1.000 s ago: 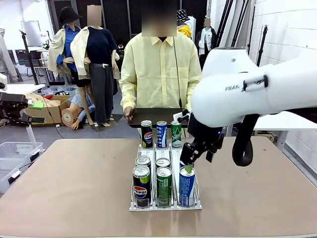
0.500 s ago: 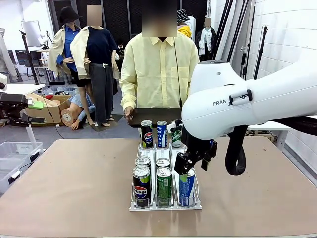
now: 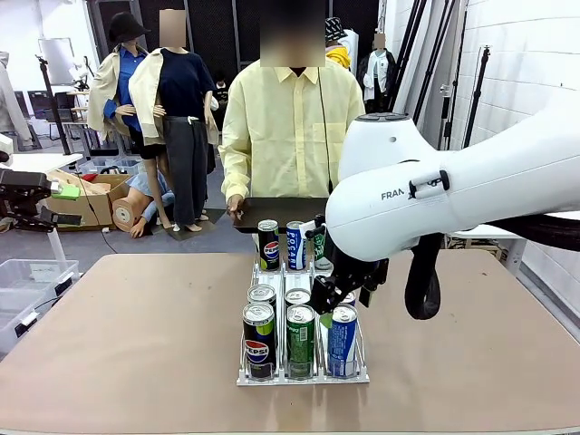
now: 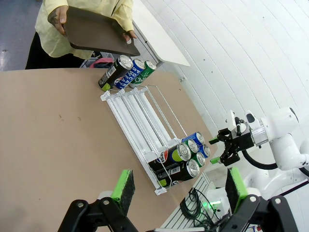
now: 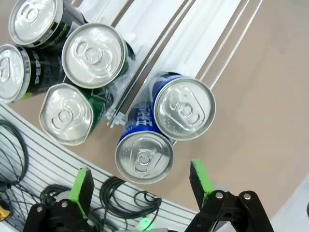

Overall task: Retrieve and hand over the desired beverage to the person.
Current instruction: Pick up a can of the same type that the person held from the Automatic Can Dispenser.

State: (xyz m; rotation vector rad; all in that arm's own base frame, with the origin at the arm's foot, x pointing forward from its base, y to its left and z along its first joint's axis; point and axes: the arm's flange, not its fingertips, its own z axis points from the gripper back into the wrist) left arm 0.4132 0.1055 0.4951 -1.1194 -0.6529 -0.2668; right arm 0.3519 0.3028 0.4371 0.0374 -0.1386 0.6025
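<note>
Rows of cans [image 3: 300,337] stand upright in a three-lane wire rack [image 3: 304,377] on the table [image 3: 136,317], long axes vertical and lids up: black in the robot's left lane, green in the middle, blue in the right. Two rows crowd the near end. Three more cans stand at the far end, before the person [image 3: 290,136], who holds a dark tray [image 3: 281,210]. Over the nearest blue can [image 5: 144,157] hangs the right gripper [image 5: 140,182], fingers spread wide to either side of the lid, gripping nothing. Well apart from the rack, the left gripper [image 4: 179,186] is likewise wide and empty.
</note>
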